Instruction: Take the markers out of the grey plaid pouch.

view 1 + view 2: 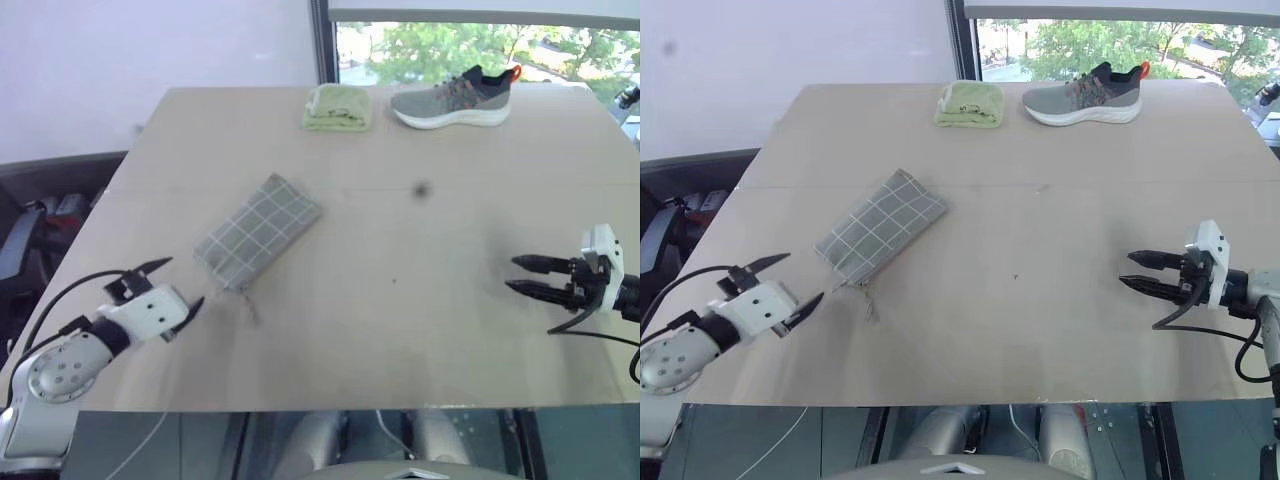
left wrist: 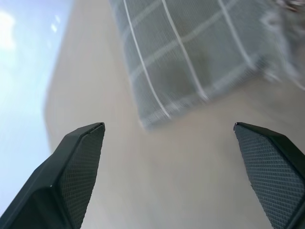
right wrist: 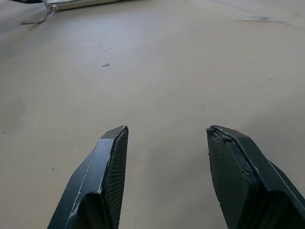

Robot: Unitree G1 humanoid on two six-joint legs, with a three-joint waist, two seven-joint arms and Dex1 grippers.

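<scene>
Pouch (image 1: 258,232) lies flat at the surface's (image 1: 420,330) left-centre, zip end nearest; no markers out yet. Left end effector (image 1: 176,283) spread wide, empty, just near-left of it. Right end effector (image 1: 522,275) partly spread, empty, well apart on the right. Risk: a one-sided grab drags the limp pouch off the near edge.

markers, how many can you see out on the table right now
0. None lie on the table. The grey plaid pouch lies flat near the left gripper; any markers may be hidden inside it.
</scene>
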